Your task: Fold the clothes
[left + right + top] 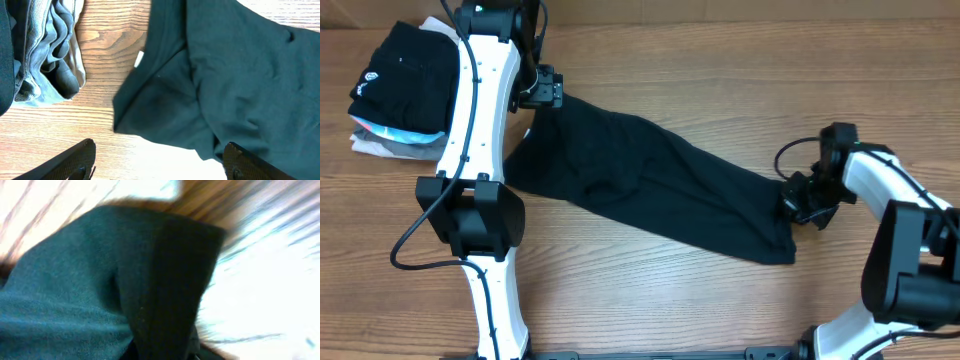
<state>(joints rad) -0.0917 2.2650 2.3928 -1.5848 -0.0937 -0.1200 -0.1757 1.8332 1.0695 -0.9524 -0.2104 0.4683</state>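
The black shirt (650,180) lies stretched in a long band across the wooden table, from upper left to lower right. My left gripper (542,95) hovers at its upper left end, open and empty. In the left wrist view its jaws (162,165) are spread wide, one over bare wood and the other over the shirt. The small white neck tag (139,58) shows beside the collar. My right gripper (792,205) is shut on the shirt's right end. In the right wrist view bunched fabric (125,280) runs into the jaws (165,347).
A stack of folded garments sits at the table's far left corner: a black one with a round white logo (405,65) on top, grey and white ones (385,140) beneath. The grey folds (50,50) show close to the shirt's collar.
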